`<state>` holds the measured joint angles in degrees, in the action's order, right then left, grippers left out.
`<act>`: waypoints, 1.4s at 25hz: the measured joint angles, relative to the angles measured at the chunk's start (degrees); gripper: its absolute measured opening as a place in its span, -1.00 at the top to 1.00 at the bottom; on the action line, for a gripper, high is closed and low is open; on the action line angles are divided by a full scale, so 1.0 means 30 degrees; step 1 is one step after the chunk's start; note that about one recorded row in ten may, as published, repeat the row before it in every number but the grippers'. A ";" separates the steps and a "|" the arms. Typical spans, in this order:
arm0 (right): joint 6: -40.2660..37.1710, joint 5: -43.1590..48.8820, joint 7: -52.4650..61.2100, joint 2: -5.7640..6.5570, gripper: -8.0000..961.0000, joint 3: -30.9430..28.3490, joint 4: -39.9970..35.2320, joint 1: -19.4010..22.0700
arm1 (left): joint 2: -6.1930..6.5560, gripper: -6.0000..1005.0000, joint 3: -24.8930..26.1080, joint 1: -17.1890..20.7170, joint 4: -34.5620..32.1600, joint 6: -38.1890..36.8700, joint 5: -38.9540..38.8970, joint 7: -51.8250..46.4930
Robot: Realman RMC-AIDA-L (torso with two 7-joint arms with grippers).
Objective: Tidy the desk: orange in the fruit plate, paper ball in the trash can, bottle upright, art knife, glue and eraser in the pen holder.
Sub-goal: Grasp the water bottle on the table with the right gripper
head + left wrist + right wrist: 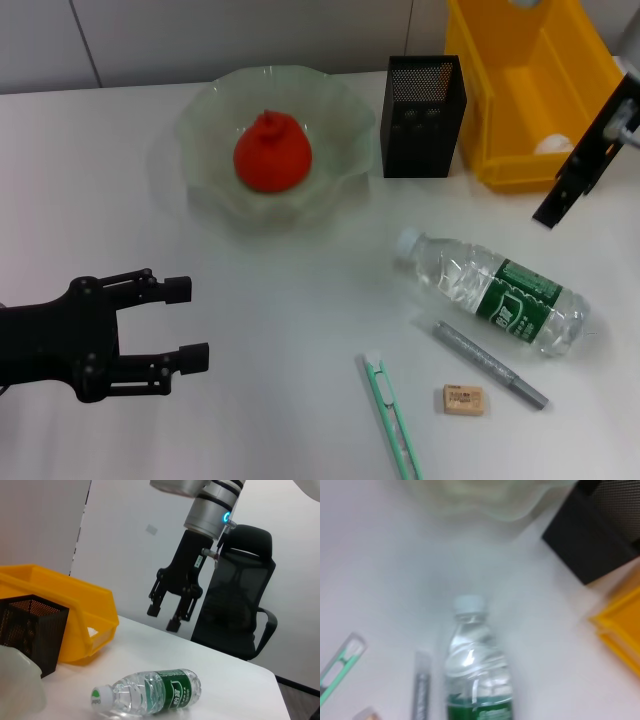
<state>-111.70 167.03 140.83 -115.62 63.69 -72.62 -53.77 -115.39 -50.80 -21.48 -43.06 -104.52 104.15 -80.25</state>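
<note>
Clear bottle (pixel 492 291) lying flat, green label

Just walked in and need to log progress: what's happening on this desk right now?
A two-armed robot is tidying. The orange already sits in the fruit plate, and something white lies in the trash can. The bottle lies on its side; the right gripper hangs open above the table near it. The eraser and two pen-like tools wait on the table. The left gripper hovers open, holding nothing.
</note>
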 joint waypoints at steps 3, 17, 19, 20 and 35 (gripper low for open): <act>0.0178 -0.0066 -0.0633 -0.0480 -0.47 0.0555 0.0472 -0.0124 | -0.0002 -0.65 0.0000 0.0037 0.0001 -0.0011 0.0000 0.0007; 0.2654 -0.0345 -0.1197 -0.1205 -0.46 0.2859 0.3890 -0.0547 | -0.0090 -0.65 0.0002 0.0545 0.0174 0.0000 -0.0001 0.0239; 0.2751 -0.0369 -0.1124 -0.1214 -0.46 0.2861 0.4082 -0.0595 | -0.0089 -0.65 0.0000 0.0553 0.0174 0.0002 0.0000 0.0240; 0.2825 -0.0418 -0.1041 -0.1223 -0.46 0.2864 0.4266 -0.0634 | -0.0090 -0.65 0.0001 0.0560 0.0174 0.0004 0.0000 0.0239; 0.3420 -0.0454 0.0457 -0.1244 -0.69 0.3365 0.5251 -0.1033 | -0.0055 -0.64 0.0000 0.0547 0.0174 0.0006 0.0000 0.0374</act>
<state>-101.44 165.67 142.20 -119.36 73.79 -56.86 -56.87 -115.56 -50.80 -19.83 -42.53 -104.50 104.15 -79.13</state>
